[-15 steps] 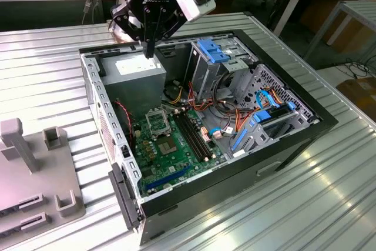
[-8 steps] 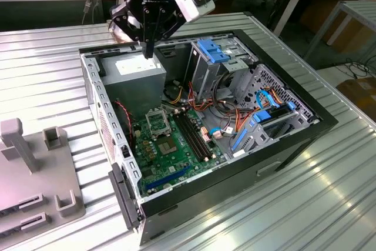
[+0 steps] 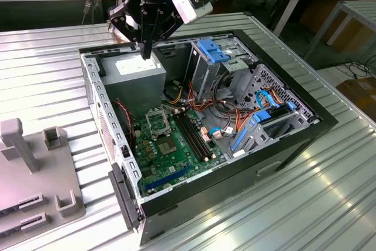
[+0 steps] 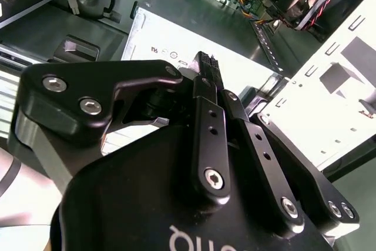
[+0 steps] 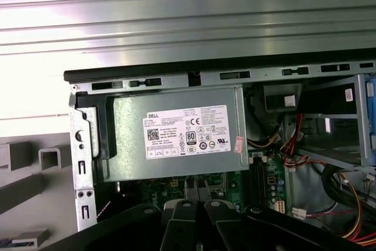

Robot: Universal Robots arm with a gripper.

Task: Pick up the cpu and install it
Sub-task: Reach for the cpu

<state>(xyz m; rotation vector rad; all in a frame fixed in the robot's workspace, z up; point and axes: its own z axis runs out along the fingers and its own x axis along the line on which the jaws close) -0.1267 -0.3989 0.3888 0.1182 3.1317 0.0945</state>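
Gripper (image 3: 146,56): drawn narrow, nothing visibly held, hanging above power supply (image 3: 138,70). Cpu (image 3: 168,146): apparently the grey square lying on motherboard (image 3: 157,158), just beside socket frame (image 3: 157,123), well apart from gripper. Hazard: a closed approach could shove the chip; nearby wires (image 3: 200,103) could snag.

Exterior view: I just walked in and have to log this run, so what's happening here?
A single robot arm is working over an open computer case that lies on a ribbed metal table. Its gripper, shut with nothing visible in its grip, hangs just above the grey power supply at one end of the case. The green motherboard and its silver socket frame lie further along inside the case, apart from the gripper.
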